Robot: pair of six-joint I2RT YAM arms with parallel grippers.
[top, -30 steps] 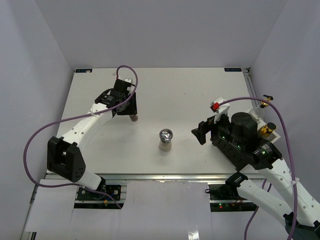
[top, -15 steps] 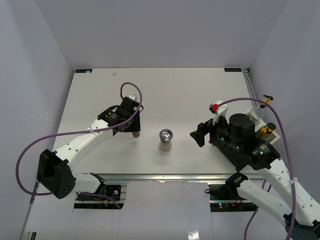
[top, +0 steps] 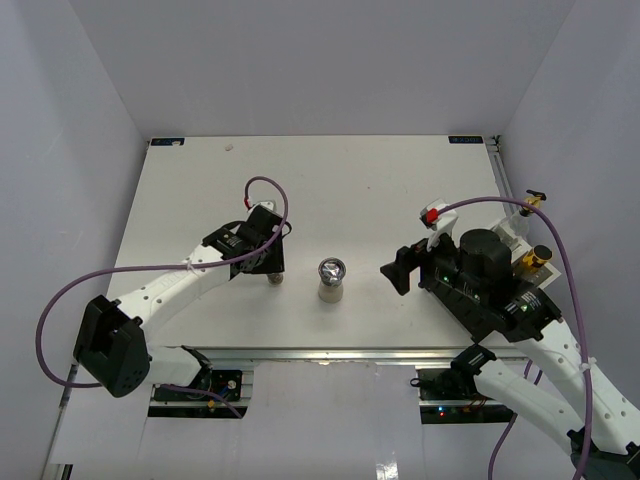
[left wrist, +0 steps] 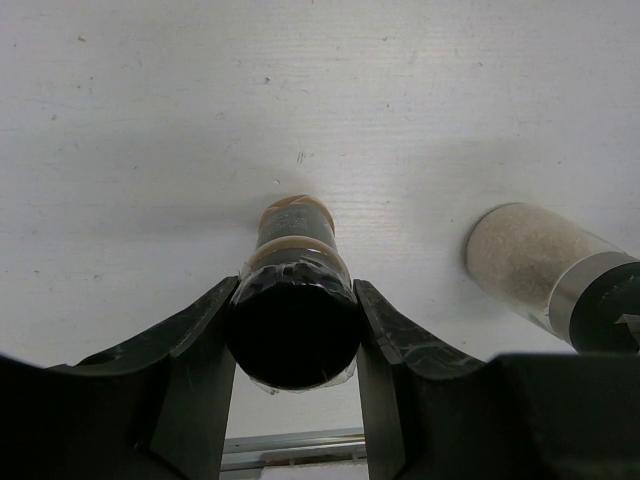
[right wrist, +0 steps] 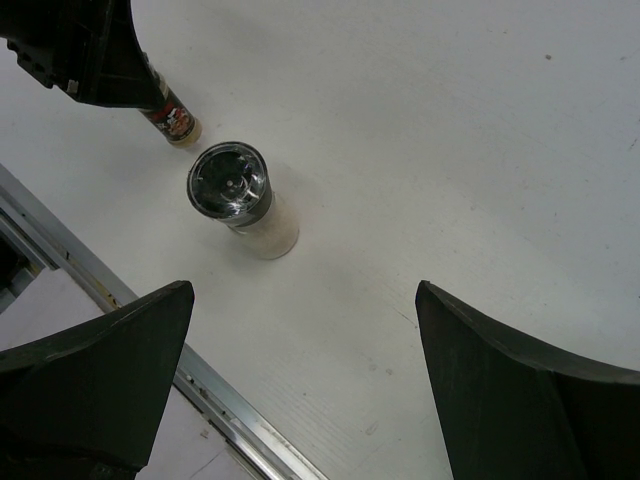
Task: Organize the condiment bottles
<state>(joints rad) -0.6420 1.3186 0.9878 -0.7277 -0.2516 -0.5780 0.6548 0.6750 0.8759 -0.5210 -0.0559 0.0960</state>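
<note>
Our left jaws are clamped on the black-capped top of a small dark jar (left wrist: 295,235), which is just beside the chrome-topped shaker (top: 331,278), at its 9 o'clock on the tabletop (top: 380,190). Our right jaws stand wide and empty at the shaker's 3 o'clock. We should now open our left jaws and let go of the jar.
</note>
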